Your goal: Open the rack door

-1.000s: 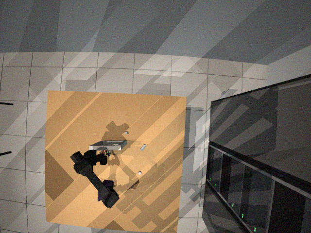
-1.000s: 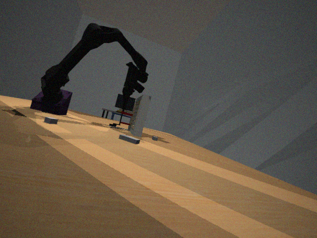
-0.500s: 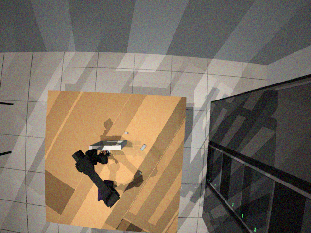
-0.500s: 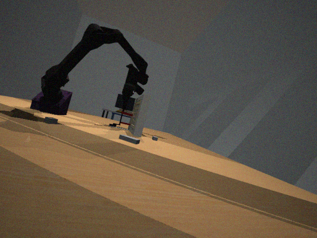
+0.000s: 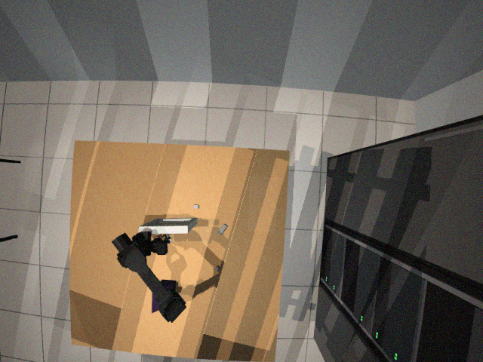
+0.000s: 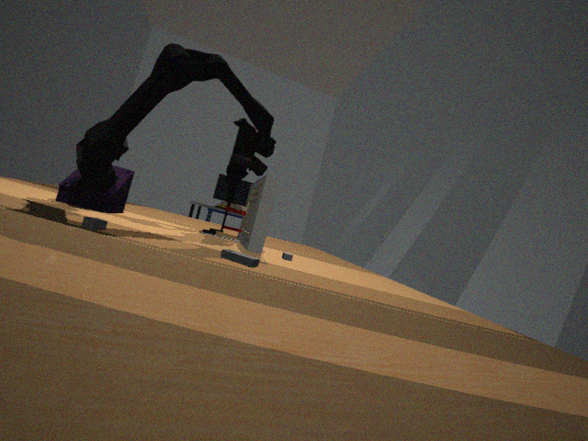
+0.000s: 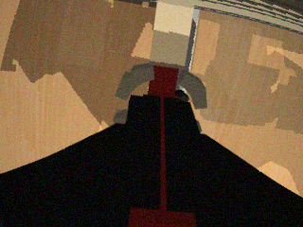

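Note:
The rack (image 5: 171, 229) (image 6: 265, 213) stands upright on the table, a pale box with a slatted front facing the arm. Its door shows no clear gap in either the top or the exterior view. A pale bracket (image 7: 170, 44) reaches from the rack to the black handle (image 7: 162, 106), which has a red stripe and a grey, broken ring around its far end. My gripper (image 6: 231, 186) (image 7: 159, 140) comes from above in front of the rack and is shut on the handle, one black finger on each side. The fingers hide the handle's sides, and its turn angle is hard to tell.
A small block (image 5: 196, 206) (image 6: 287, 256) lies behind the rack. A longer grey block (image 5: 223, 228) (image 6: 240, 257) lies off its right end in the overhead view. Another block (image 5: 217, 268) (image 6: 94, 223) lies right of the arm's purple base (image 5: 155, 304) (image 6: 95, 195).

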